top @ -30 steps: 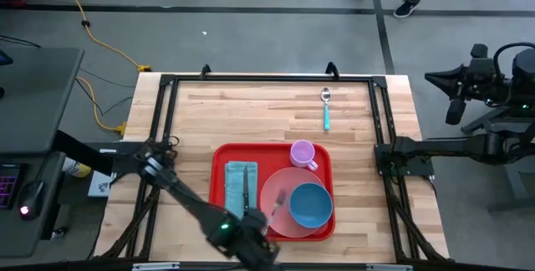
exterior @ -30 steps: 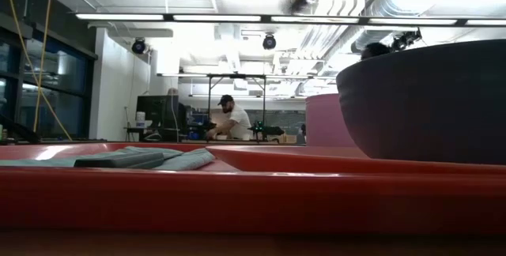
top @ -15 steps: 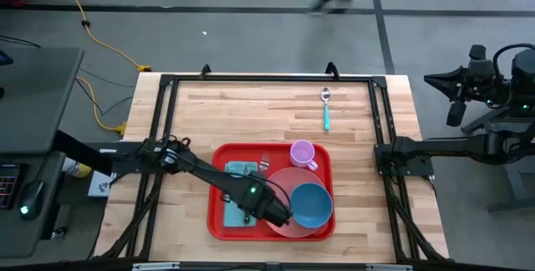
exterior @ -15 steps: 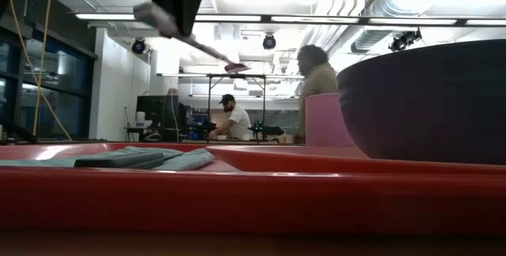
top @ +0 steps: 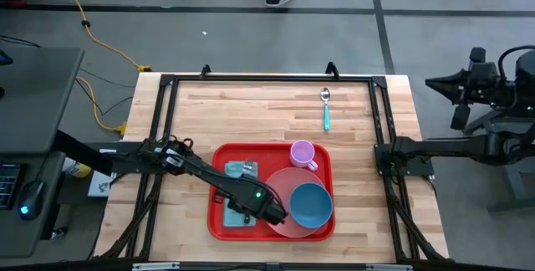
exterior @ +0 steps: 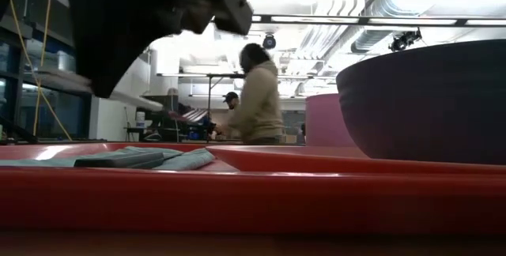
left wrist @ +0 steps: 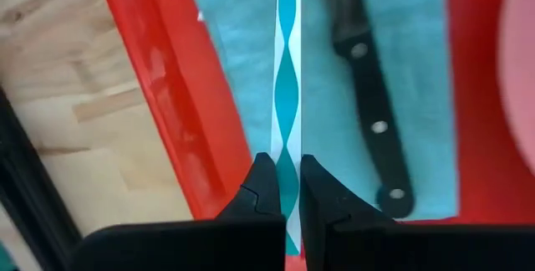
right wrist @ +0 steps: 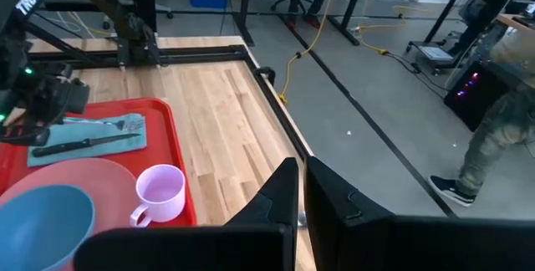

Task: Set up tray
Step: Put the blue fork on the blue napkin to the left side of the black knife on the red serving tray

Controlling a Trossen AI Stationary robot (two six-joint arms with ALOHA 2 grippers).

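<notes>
The red tray lies on the wooden table and carries a folded teal napkin, a black knife on that napkin, a pink plate with a blue bowl, and a pink cup. My left gripper hovers over the napkin, shut on a fork with a teal-and-white patterned handle, which runs beside the knife. My right gripper waits shut beyond the table's right edge. My left gripper pinches the fork's handle between its two fingers, which lie along the handle. It comes from the tray's left side, slanting down. The fork is lifted clear above the napkin, its far end tipped a little lower.
A teal-handled spoon lies on the bare wood toward the table's far edge. A black frame borders the table. The wood left and right of the tray holds nothing. People move in the room beyond.
My left gripper moved from the tray's near edge toward the far side, carrying the fork from above the pink plate left and down. The fork, which was held above the plate, now hangs over the napkin next to the knife.
</notes>
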